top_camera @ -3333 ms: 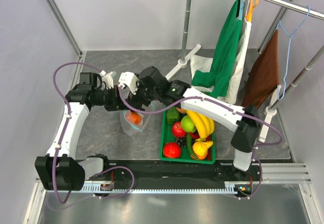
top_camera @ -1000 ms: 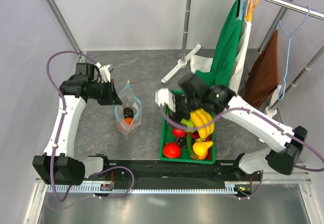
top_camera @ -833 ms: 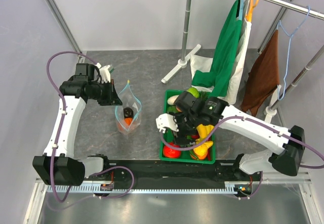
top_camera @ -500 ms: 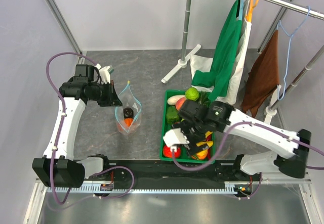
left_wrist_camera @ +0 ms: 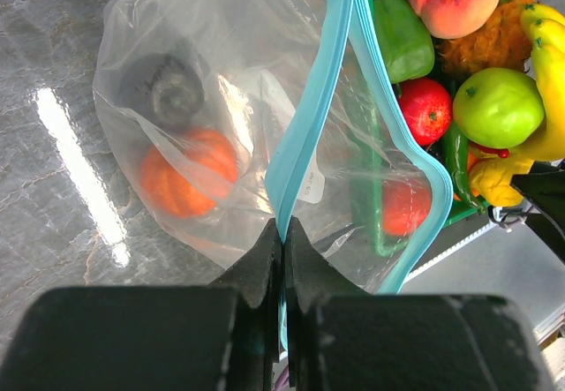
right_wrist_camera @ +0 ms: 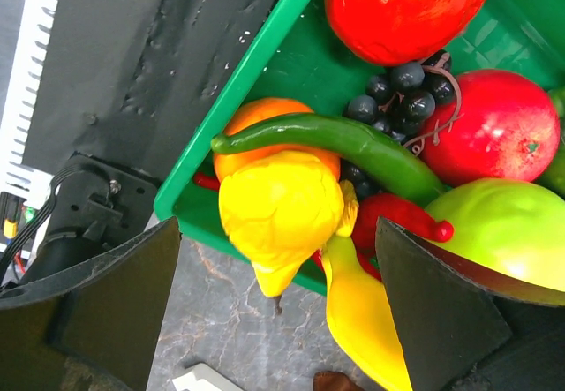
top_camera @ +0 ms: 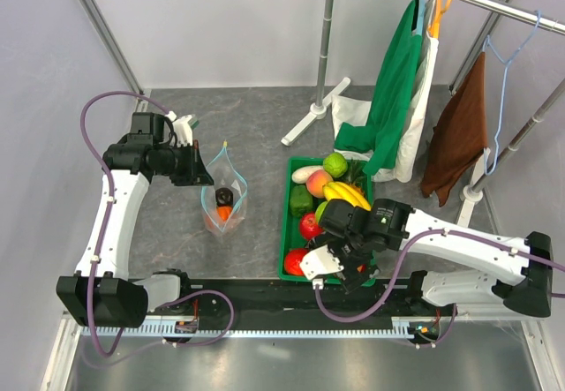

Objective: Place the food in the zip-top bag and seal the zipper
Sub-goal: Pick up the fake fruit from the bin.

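Observation:
The clear zip-top bag [top_camera: 222, 202] stands on the grey table with its mouth up. My left gripper [top_camera: 202, 176] is shut on the light-blue zipper [left_wrist_camera: 305, 126] at one end, the fingertips [left_wrist_camera: 267, 248] pinching the strip. An orange piece [left_wrist_camera: 177, 172] and a dark piece [left_wrist_camera: 160, 88] lie inside the bag. More food fills the green crate [top_camera: 287, 223]: a banana bunch [top_camera: 346, 194], a green apple [top_camera: 335, 163], red pieces. My right gripper [right_wrist_camera: 278, 312] hangs open over the crate's near end, above a yellow pear-shaped fruit [right_wrist_camera: 278, 207], touching nothing.
Also in the crate are a long green chili [right_wrist_camera: 353, 148], dark grapes [right_wrist_camera: 402, 91] and a big red tomato [right_wrist_camera: 402, 7]. A clothes rail with green [top_camera: 393, 91] and brown [top_camera: 459, 126] garments stands at the back right. Its white foot [top_camera: 309, 119] lies behind the crate.
My right arm has swung from over the bag down to its near end, jaws staying wide. The left gripper and the bag have moved only slightly.

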